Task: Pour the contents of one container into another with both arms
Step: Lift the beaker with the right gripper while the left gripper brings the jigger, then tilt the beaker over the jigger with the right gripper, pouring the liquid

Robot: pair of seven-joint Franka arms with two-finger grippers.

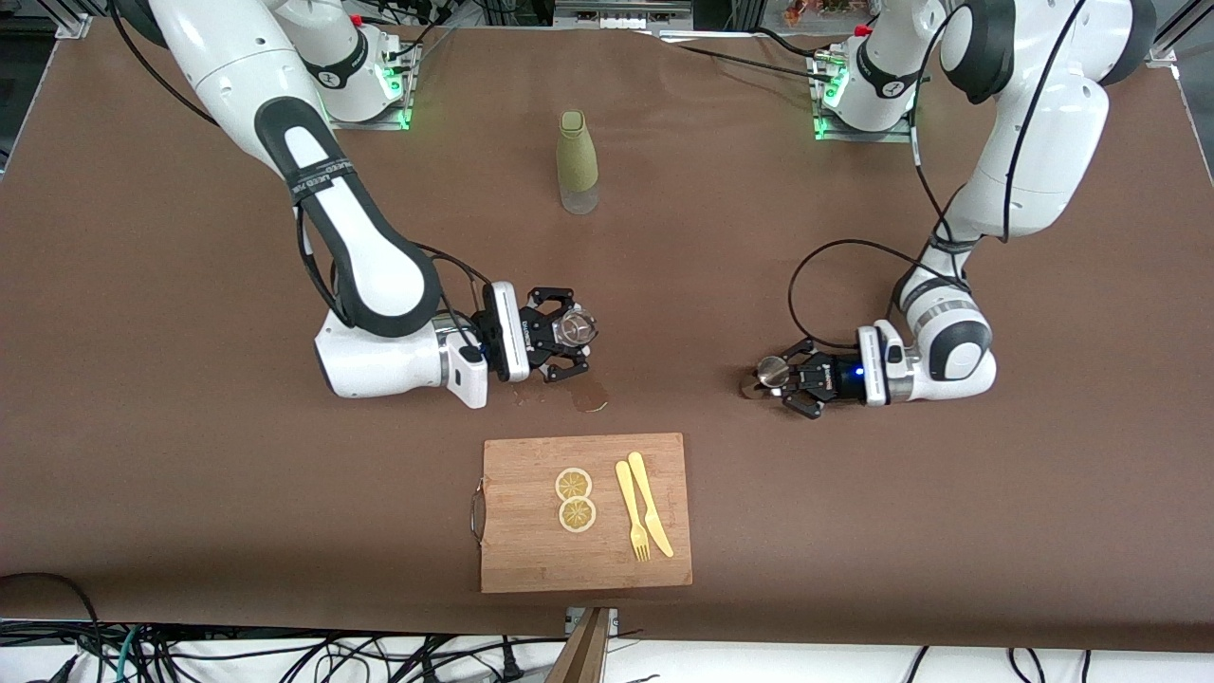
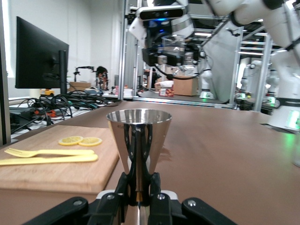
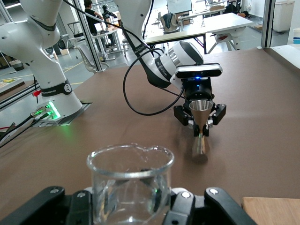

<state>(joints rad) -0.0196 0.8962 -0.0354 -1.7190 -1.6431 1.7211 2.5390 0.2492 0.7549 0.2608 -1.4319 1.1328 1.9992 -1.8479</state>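
My right gripper [image 1: 567,334] is shut on a clear glass beaker [image 1: 576,328], held upright well above the table, between the bottle and the cutting board. In the right wrist view the beaker [image 3: 129,176] fills the space between the gripper's [image 3: 131,199] fingers. My left gripper [image 1: 781,378] is shut on the waist of a steel double-cone jigger [image 1: 769,371], low at the table toward the left arm's end. The jigger [image 2: 139,133] stands upright in the left gripper [image 2: 139,182]. From the right wrist view the jigger [image 3: 199,112] seems to have its foot a little above the table.
An olive-green bottle [image 1: 578,159] with a clear base stands near the robots' bases. A wooden cutting board [image 1: 531,550] lies near the front edge with two lemon slices [image 1: 575,499], a yellow fork [image 1: 631,512] and a yellow knife [image 1: 650,503]. A small mark [image 1: 593,402] shows under the beaker.
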